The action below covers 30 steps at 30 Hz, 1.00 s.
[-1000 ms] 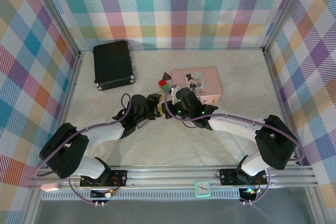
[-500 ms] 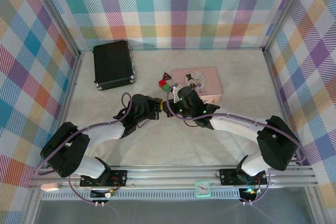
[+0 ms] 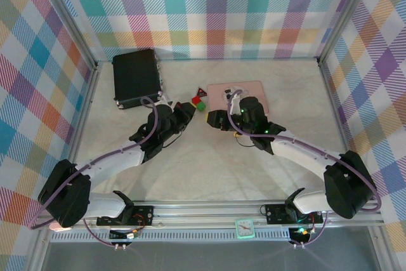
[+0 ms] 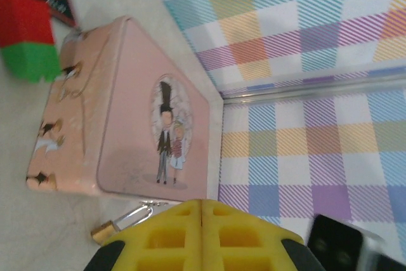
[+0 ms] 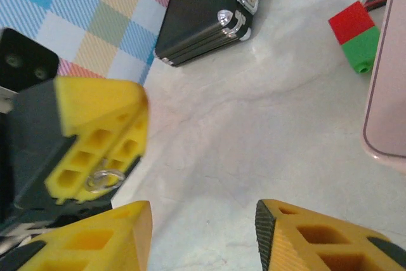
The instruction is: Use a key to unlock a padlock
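- Black case (image 3: 136,78): lies shut at the far left of the table, well apart from both arms.
- Pink box (image 4: 127,87): lies flat in the middle of the table, with the red and green blocks (image 4: 25,36) near its left end.
- Left claw (image 4: 202,226): its yellow pads are pressed together. The right wrist view shows a small silver ring (image 5: 104,179) at their tip, probably the ring of the key, so the key seems pinched there. The blade itself is too small to make out.
- Right claw (image 5: 203,239): its fingers are spread wide over bare table and hold nothing.
- Padlock (image 4: 115,225): lies on its side on the table, just beside the box's edge and near the right claw. Nothing grips it.
- Risk: the padlock is loose, so pushing the key at it would likely slide or spin it instead of seating the key.
- Risk: the key is held only by a thin pinch and could twist or drop.
- Risk: the right claw could nudge the box as it reaches for the padlock.
- Change: a second ago the two claws sat nearly touching, nearer the arm bases. They are now apart and farther back, the left by the blocks and the right at the box.
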Available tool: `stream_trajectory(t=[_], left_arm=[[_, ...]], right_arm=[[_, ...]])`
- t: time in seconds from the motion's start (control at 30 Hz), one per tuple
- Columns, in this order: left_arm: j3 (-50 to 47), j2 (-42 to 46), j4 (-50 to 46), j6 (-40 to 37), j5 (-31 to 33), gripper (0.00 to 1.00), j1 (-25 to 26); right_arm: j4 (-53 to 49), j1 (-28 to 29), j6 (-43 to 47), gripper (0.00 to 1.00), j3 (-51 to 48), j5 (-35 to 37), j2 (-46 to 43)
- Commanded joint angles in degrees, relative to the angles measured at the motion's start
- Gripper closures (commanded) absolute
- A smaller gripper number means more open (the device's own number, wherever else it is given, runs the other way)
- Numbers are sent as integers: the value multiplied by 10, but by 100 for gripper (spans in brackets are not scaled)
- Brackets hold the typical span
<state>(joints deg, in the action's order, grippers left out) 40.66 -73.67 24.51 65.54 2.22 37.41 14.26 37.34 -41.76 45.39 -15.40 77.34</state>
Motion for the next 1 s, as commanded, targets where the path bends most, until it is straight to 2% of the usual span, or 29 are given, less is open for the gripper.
stream_trajectory(t=[0.0, 0.2, 0.33, 0.67, 0.8, 0.97], left_arm=[[-13, -4, 78, -97, -6, 100, 6], [-45, -34, 230, -124, -44, 100, 7], [-46, -35, 246, -126, -56, 100, 9], [-61, -41, 283, -83, -60, 100, 18], [-67, -39, 294, -69, -64, 100, 24], [-64, -28, 287, -65, -82, 100, 28]], right_arm=[[126, -4, -57, 55, -12, -102, 11], [261, -4, -103, 60, -25, -175, 47], [306, -4, -113, 63, -33, -183, 64], [336, -5, -110, 74, -30, -180, 95], [340, -11, -103, 80, -32, -176, 93], [329, -27, -80, 94, -32, -191, 90]])
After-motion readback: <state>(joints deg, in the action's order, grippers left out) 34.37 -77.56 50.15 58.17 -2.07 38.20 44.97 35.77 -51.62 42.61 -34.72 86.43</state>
